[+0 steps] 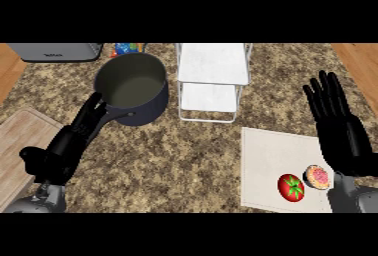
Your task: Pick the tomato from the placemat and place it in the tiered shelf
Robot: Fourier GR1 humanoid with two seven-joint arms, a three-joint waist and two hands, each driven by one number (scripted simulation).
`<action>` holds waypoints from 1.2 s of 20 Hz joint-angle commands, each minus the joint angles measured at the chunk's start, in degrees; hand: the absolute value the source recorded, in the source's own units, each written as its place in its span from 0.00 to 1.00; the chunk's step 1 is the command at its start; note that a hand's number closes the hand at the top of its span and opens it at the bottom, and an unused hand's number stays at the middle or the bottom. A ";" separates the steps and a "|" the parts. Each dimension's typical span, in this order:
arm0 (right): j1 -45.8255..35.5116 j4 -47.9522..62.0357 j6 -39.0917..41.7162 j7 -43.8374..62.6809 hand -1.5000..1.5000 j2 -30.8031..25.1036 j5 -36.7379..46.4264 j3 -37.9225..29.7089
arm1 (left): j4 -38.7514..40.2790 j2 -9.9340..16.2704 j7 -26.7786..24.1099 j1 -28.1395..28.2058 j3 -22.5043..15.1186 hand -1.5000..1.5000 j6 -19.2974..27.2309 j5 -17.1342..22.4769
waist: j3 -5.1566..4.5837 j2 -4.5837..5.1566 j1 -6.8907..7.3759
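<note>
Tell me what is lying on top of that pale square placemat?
On the pale square placemat lie a red tomato and a small round pinkish item, partly covered by the right hand.

The left hand [68, 142] hid part of the pot [134, 87] handle. The right forearm covered the placemat [272, 150] corner. A colourful packet [126, 48], perhaps a snack, was cut off at the top.

The tomato [291, 187] lies on the placemat [277, 150], right of the pot [133, 87]; the tiered shelf [212, 80] stands behind.
</note>
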 commanded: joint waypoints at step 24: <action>20.84 0.02 23.32 2.09 0.00 -29.94 8.99 -6.55 | 10.40 -2.38 -3.46 7.47 -2.16 0.50 -0.71 -5.25 | 0.62 2.37 -0.24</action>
